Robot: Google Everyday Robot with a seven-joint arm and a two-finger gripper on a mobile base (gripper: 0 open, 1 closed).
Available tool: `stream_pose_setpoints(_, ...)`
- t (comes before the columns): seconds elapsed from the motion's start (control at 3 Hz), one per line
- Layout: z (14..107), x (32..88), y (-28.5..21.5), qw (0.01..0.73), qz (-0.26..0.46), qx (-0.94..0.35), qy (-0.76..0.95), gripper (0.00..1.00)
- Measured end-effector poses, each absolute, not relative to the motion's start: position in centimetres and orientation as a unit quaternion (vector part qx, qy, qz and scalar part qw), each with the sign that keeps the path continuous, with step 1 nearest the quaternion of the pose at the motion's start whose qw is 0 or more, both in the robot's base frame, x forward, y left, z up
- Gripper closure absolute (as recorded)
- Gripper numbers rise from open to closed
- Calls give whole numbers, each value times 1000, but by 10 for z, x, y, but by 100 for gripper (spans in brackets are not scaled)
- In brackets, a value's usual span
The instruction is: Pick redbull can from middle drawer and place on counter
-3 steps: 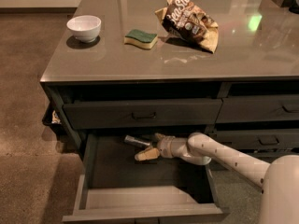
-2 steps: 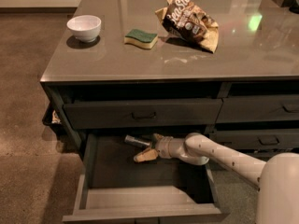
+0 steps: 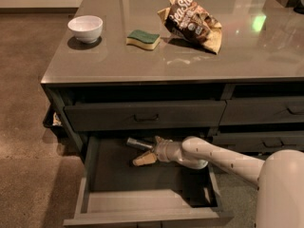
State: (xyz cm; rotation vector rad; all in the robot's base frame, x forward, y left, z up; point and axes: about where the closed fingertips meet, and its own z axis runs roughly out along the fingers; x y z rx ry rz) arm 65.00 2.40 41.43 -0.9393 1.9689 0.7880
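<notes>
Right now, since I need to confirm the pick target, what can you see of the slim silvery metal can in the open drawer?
The slim silvery-grey metal can lies slanted, nearly horizontal, near the back of the open dark grey middle drawer. Its left end is free; the gripper is at its right end.

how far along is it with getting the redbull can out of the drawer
Done: the middle drawer stands pulled open. In hand: the gripper is inside it, right at the redbull can near the back; it does not have a hold yet. Left: lifting the can out and setting it on the counter.
</notes>
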Motion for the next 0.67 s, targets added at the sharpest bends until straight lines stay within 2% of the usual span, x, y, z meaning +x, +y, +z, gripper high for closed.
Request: stream_pose_setpoints(0.67, 408, 658, 38, 397, 257, -363, 803, 0)
